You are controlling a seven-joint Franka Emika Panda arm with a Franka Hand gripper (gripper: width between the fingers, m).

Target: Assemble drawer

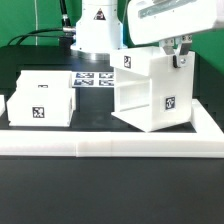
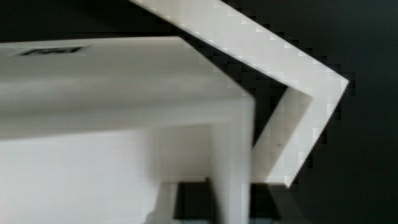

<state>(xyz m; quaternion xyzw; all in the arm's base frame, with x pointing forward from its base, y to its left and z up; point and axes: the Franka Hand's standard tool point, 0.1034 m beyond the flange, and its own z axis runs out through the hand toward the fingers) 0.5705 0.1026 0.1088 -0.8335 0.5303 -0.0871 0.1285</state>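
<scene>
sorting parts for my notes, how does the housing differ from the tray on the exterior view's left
The housing is bigger and taller; the tray is low. The housing stands tilted, its wall clamped by the end effector; the tray lies flat, untouched. The housing shows an open front; the tray shows only closed sides here. Both are white and carry black-and-white square markers.

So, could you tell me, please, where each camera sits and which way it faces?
Exterior view: off the arm, on the bar's side of the table, facing the arm's base across the housing, a tray and the marker board; base and gripper show.
Wrist view: on the wrist, looking along the fingers at the housing's wall clamped between them; only the fingers show.
Shared: the housing and the gripper on its wall.
</scene>
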